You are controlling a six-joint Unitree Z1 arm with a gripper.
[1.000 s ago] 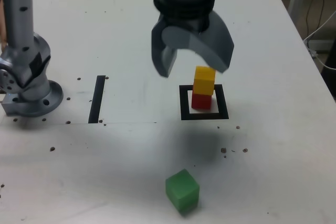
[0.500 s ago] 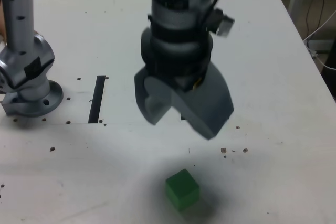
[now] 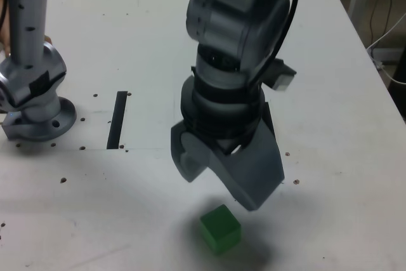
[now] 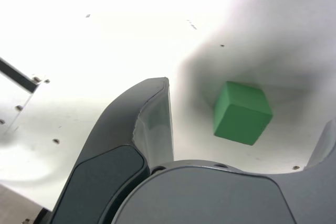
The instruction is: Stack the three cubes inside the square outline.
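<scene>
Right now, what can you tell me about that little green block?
The green block is a small matte cube with slightly rounded edges, resting flat on the white table, turned a little askew. Nothing touches it. The open claw hangs just above it, casting a shadow round it.

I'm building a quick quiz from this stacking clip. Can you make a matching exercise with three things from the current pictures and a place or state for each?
Things:
1. green cube
2. end effector
3. black strip

Place or state:
A. open, in the air above the table
B. flat on the table, near the arm's base
C. alone on the table at the exterior view's near edge

Pairs: 1-C, 2-A, 3-B
</scene>
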